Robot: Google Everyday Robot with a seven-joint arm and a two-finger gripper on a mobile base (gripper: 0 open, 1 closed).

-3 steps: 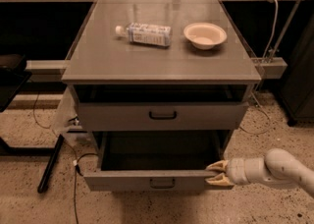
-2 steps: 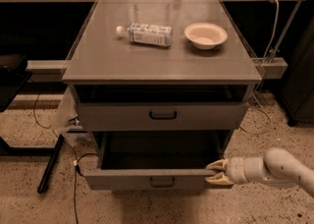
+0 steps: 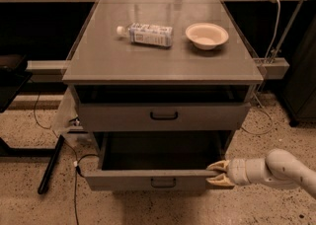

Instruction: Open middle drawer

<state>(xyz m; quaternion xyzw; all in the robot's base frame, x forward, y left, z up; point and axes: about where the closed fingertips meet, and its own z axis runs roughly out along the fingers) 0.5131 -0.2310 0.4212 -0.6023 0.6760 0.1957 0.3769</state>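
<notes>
The middle drawer (image 3: 148,181) is the lower grey front with a small black bar handle. It stands pulled well out and shows its dark tray interior. My gripper (image 3: 216,174) comes in from the lower right, at the right end of that drawer's front. Its tan fingertips (image 3: 217,166) stand apart, one above the front's top edge and one in front of its face. It is open and holds nothing. The drawer above (image 3: 164,115) also has a black bar handle, with a dark gap above it under the cabinet top. No third front is in view.
On the cabinet top (image 3: 103,61) lie a plastic bottle (image 3: 146,34) on its side and a beige bowl (image 3: 207,35). Cables and a black bar (image 3: 49,167) lie on the speckled floor at left. A rail (image 3: 42,66) runs behind the cabinet.
</notes>
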